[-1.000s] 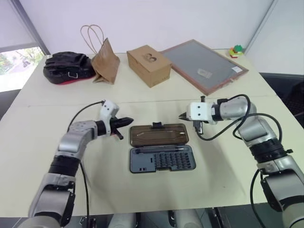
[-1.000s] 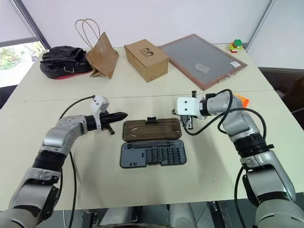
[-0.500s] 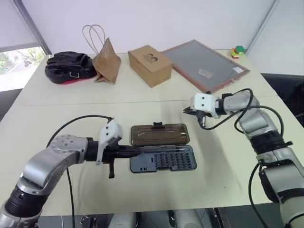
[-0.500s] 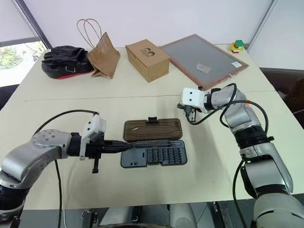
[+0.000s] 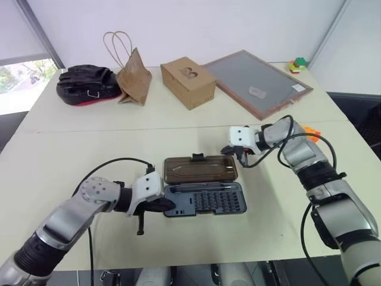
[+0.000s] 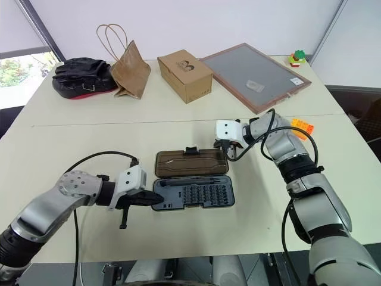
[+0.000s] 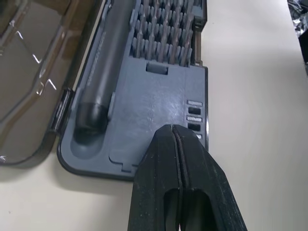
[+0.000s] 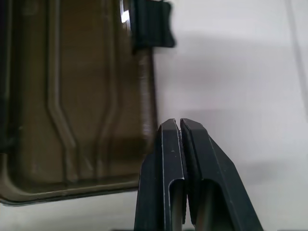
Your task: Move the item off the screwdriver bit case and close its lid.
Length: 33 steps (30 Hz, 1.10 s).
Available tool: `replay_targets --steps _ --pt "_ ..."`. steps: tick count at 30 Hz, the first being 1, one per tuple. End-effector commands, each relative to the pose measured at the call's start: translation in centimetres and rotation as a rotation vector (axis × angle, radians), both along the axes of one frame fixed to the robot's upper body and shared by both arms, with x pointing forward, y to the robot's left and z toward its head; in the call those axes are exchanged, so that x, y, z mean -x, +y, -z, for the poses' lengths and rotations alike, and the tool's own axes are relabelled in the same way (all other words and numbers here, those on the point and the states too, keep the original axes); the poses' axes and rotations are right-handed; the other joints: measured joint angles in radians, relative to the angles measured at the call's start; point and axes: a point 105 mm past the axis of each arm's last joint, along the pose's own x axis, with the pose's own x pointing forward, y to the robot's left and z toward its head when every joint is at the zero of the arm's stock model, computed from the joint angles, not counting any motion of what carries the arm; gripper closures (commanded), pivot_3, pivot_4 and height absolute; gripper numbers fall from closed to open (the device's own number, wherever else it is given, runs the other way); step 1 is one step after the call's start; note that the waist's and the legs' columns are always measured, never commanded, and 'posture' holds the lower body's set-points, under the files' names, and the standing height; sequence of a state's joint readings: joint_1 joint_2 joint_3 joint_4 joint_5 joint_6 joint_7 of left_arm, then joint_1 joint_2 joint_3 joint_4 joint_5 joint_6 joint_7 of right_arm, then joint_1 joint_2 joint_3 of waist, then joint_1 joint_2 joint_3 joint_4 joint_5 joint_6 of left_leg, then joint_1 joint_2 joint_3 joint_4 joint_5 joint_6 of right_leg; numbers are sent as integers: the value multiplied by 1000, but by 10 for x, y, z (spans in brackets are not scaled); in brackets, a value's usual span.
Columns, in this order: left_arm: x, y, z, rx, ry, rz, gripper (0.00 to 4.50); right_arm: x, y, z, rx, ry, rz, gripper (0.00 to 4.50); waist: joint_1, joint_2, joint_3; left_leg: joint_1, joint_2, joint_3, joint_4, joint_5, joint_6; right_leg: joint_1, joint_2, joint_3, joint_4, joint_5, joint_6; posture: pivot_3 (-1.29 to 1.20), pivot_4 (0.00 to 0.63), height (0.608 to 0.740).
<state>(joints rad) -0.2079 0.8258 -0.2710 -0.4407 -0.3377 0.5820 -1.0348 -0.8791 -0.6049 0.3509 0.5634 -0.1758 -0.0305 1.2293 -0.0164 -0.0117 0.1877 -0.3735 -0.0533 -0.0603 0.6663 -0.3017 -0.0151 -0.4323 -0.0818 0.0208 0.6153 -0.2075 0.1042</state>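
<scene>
The flat hinged case [image 6: 191, 185], dark grey-blue base with rows of bits, lies open mid-table, long axis running 9 to 3 o'clock. Its smoky brown translucent lid [image 6: 190, 162] lies flat at 12 o'clock of the base. The small orange-and-yellow studded brick [image 6: 301, 127] rests well apart at 2 o'clock. The right gripper [image 6: 228, 150], pressed closed and empty, is just beside the lid's 3 o'clock end, so it is judged nearer for flipping. The left gripper [image 6: 157, 201], likewise closed and empty, is set at the base's 9 o'clock end.
</scene>
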Motion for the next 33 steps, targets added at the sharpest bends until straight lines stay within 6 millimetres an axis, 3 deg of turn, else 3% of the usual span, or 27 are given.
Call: replay_targets --steps 1,4,6,7,13,22,25,28,31,33 --pt "-1 5 9 -32 20 -30 4500 -4 2 -15 -6 -28 -8 4434 0 0 0 0 0 0 0 0 0 0 0 0 0 0 0 0 150 740" --pt "-2 6 8 -30 12 -39 4500 -12 -1 -29 -45 -66 42 4434 -1 0 0 0 0 0 0 0 0 0 0 0 0 0 0 0 150 740" --pt "-2 6 8 -25 10 -42 4500 -8 -4 -30 -27 -38 29 3882 -1 0 0 0 0 0 0 0 0 0 0 0 0 0 0 0 150 740" --pt "-2 5 8 -23 11 -43 4500 -8 -5 -31 -19 -41 27 3539 -1 0 0 0 0 0 0 0 0 0 0 0 0 0 0 0 150 740" --pt "-2 6 9 -21 8 -51 4500 -1 -3 -31 -19 4 11 421 -1 0 0 0 0 0 0 0 0 0 0 0 0 0 0 0 150 740" --pt "-5 7 9 -24 -3 -59 4500 -1 2 4 39 85 37 421 -3 0 0 0 0 0 0 0 0 0 0 0 0 0 0 0 150 740" --pt "-6 7 8 -22 -2 -65 4500 0 -4 25 117 154 65 421 -4 -1 -1 2 0 0 0 0 0 2 0 0 1 0 0 0 150 740" --pt "-6 6 8 -13 0 -75 4500 -1 1 32 74 250 135 1259 -7 -2 -2 9 0 0 0 0 0 8 0 0 0 0 0 0 150 740" --pt "-6 5 8 -4 2 -82 4500 6 12 34 9 366 134 2840 -19 -3 -3 23 2 -1 -1 0 1 23 2 -1 -1 -2 -4 0 150 740" --pt "-6 5 8 -1 1 -86 4500 13 12 41 19 411 122 3797 -20 -3 -3 24 2 -1 -1 0 1 24 2 -1 -1 -2 -4 0 150 740"
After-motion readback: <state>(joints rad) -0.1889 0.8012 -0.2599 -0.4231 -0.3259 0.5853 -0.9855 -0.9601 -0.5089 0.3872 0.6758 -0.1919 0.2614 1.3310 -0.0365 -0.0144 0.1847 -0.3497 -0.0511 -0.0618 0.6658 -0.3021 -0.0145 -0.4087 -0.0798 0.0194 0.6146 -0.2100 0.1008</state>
